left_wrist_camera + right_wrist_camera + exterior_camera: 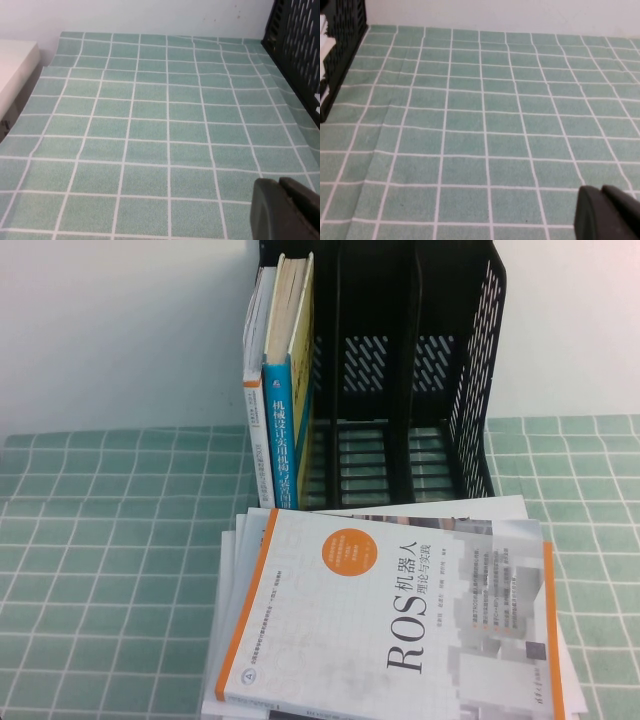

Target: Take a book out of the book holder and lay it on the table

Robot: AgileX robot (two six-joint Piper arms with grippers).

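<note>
The book (285, 430), thick with a pale yellow cover and a blue spine, stands upright in the left compartment of the black book holder (470, 390) at the back of the table (110, 540). The holder's middle and right compartments are empty. Neither gripper shows in the high view. My left gripper (278, 183) is shut and empty, over the green cloth, with the holder's perforated side (295, 45) ahead of it. My right gripper (601, 191) is shut and empty over the cloth on the other side, with the holder (342, 40) off at the frame's edge.
A thin white-grey book with an orange band on its white spine (255, 370) stands left of the yellow book in the same compartment. The white ROS book (390, 630) lies flat on other white books in front of the holder. A pale block (15, 65) sits past the cloth's edge.
</note>
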